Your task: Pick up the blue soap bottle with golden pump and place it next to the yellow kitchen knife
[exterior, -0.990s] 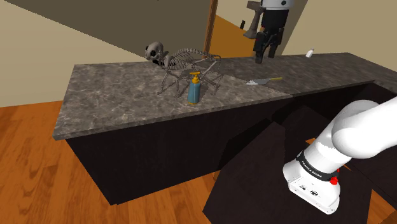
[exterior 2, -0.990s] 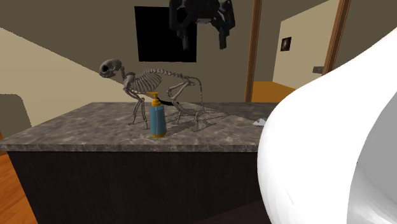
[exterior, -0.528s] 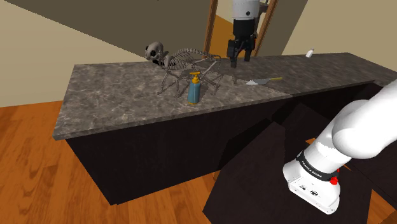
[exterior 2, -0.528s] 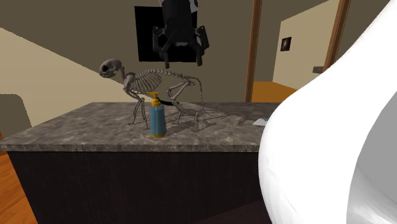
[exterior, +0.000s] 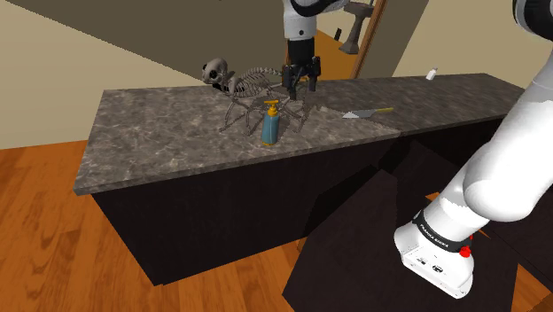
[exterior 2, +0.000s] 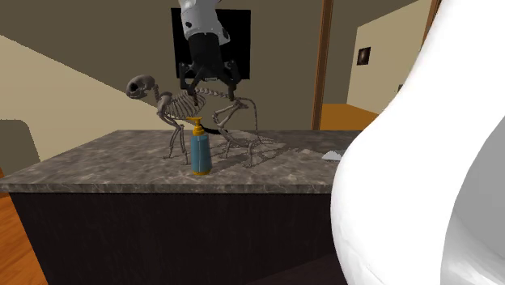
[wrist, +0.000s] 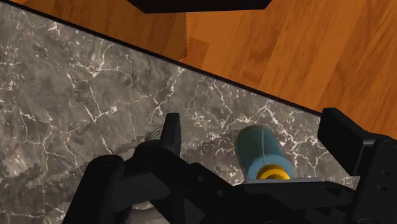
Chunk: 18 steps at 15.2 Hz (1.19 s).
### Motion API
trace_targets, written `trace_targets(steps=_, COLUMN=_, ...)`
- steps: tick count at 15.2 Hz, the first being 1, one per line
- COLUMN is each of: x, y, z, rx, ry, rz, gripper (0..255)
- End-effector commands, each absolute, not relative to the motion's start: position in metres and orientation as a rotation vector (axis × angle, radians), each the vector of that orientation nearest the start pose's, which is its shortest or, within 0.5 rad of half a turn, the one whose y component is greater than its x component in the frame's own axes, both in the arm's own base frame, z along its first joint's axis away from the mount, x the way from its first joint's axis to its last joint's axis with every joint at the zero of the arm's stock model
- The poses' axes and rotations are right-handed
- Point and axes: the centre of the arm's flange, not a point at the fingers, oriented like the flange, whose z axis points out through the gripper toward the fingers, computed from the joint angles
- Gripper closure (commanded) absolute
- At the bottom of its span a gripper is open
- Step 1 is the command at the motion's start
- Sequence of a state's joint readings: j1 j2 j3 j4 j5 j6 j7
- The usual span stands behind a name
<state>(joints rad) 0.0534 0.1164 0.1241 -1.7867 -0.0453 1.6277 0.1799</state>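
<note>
A blue soap bottle [exterior: 270, 126] with a golden pump stands upright near the front edge of the dark marble counter [exterior: 151, 133], just in front of a cat skeleton [exterior: 253, 87]. The yellow-handled knife [exterior: 369, 113] lies on the counter towards the shoulder view's right. My gripper [exterior: 299, 85] hangs open above the skeleton's back, slightly behind and above the bottle. In the second exterior view the gripper [exterior 2: 207, 83] spreads its fingers over the bottle [exterior 2: 201, 150]. Through the wrist view the bottle [wrist: 259, 151] appears below, between the two separated fingers [wrist: 172, 132], untouched.
The skeleton's ribs and legs [exterior 2: 235, 121] stand close behind the bottle. A small white bottle [exterior: 432, 74] sits at the counter's far right. Wooden floor [exterior: 53, 239] lies in front of the counter, with a doorway [exterior: 332, 27] behind.
The arm has swung to the shoulder view's left and come down, from above the knife's end of the counter to over the skeleton and bottle. Fingers stay open.
</note>
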Motion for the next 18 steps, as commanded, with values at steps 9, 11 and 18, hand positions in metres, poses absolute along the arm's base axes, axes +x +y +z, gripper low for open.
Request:
trace_targets(steps=9, x=0.671, y=0.137, z=0.391, rx=-3.202, ry=-0.024, rz=0.528, gripper=0)
trace_targets(steps=11, x=0.684, y=0.142, z=0.381, rx=-3.203, ry=-0.025, rz=0.541, gripper=0)
trace_targets(steps=18, x=0.671, y=0.138, z=0.344, rx=-3.203, ry=-0.025, rz=0.541, gripper=0)
